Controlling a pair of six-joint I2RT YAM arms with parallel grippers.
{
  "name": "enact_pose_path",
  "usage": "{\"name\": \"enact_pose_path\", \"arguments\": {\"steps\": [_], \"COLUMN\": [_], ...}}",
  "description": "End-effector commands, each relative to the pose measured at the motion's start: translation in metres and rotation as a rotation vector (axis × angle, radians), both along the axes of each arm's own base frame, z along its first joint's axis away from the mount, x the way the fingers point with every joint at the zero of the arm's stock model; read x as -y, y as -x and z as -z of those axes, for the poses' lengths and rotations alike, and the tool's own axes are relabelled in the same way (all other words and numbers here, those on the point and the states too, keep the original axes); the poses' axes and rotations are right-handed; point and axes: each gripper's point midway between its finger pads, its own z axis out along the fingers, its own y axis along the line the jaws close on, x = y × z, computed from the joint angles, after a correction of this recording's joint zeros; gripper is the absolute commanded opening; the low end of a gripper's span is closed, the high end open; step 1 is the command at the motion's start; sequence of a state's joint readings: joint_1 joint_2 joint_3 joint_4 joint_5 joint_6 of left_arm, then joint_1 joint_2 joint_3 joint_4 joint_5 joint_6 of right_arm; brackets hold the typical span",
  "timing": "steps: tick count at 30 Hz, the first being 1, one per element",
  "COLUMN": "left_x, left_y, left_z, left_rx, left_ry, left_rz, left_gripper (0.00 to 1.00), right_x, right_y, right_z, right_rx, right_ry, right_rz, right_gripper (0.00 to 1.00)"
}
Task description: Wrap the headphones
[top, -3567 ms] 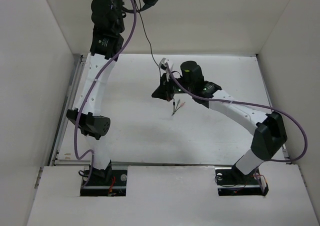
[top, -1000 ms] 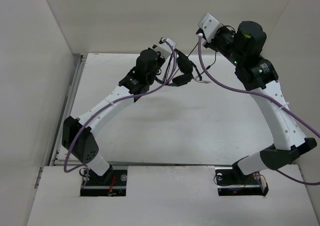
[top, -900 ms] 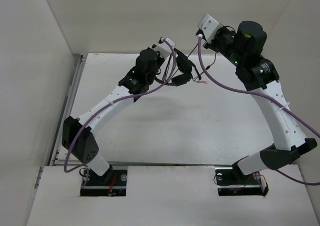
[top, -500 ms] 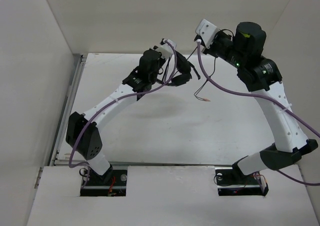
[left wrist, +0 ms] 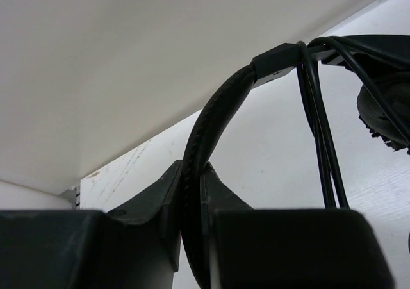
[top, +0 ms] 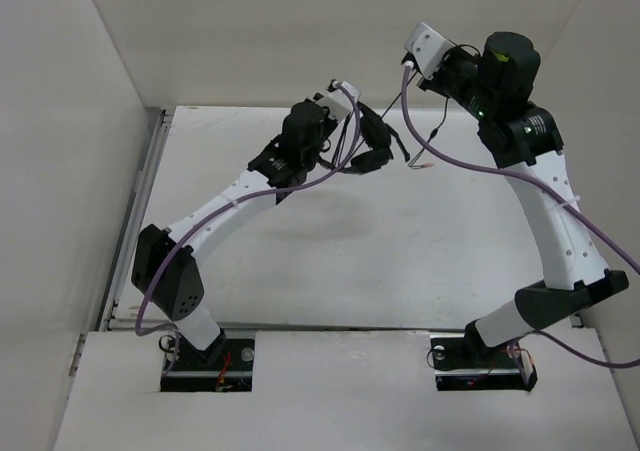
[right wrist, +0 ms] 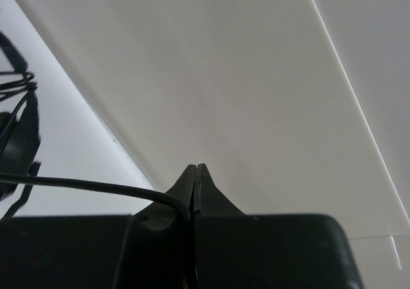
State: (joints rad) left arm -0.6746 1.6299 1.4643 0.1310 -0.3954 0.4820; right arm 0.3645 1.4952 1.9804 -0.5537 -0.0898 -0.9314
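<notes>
Left pincer (left wrist: 191, 177) is clamped hard on the headphones (top: 374, 152), the padded headband squeezed between its two dark fingers, and there they hang in the air over the far middle of the bench (top: 330, 261), close to the back wall (top: 300, 31). From the left wrist view the headband arcs up and away to the right, where several turns of the thin black cord (right wrist: 83, 185) cross the slider piece, and one earcup (left wrist: 384, 109) shows at the right edge. Over on the other side, the right pincer (right wrist: 195, 171) is raised high, level with the back wall, its jaws pressed together with no gap and the cord pinched in the seam between them. The cord runs out leftward from that grip towards the headset. In the top view a loose length drops beside the right arm, and its reddish-tipped plug end (top: 428, 165) dangles just right of the headphones, above the bench
</notes>
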Motion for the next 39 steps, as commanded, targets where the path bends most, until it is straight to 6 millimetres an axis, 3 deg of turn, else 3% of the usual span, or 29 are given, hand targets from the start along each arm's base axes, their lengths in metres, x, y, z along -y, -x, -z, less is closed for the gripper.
{"name": "enact_pose_path", "arguments": {"steps": [1, 8, 17, 21, 29, 39], "left_x": [0.005, 0.027, 0.044, 0.054, 0.078, 0.08], "left_y": [0.019, 0.042, 0.071, 0.083, 0.114, 0.13], "left_z": [-0.022, -0.037, -0.061, -0.075, -0.112, -0.178], "left_rx": [0.039, 0.055, 0.072, 0.086, 0.114, 0.195], "left_ry": [0.008, 0.049, 0.101, 0.134, 0.202, 0.3], "left_rz": [0.053, 0.148, 0.261, 0.327, 0.467, 0.504], "left_gripper": [0.0, 0.0, 0.0, 0.0, 0.0, 0.0], "right_x": [0.01, 0.001, 0.027, 0.03, 0.019, 0.017], "right_y": [-0.006, -0.036, -0.086, -0.101, -0.119, -0.122], "right_z": [-0.062, -0.046, -0.007, 0.008, 0.029, 0.07], "right_rx": [0.215, 0.185, 0.103, 0.076, 0.016, -0.179], "right_ry": [-0.099, -0.125, -0.184, -0.201, -0.248, -0.46], "right_rz": [0.042, 0.034, 0.103, 0.104, 0.08, 0.017], "right_gripper": [0.0, 0.0, 0.0, 0.0, 0.0, 0.03]}}
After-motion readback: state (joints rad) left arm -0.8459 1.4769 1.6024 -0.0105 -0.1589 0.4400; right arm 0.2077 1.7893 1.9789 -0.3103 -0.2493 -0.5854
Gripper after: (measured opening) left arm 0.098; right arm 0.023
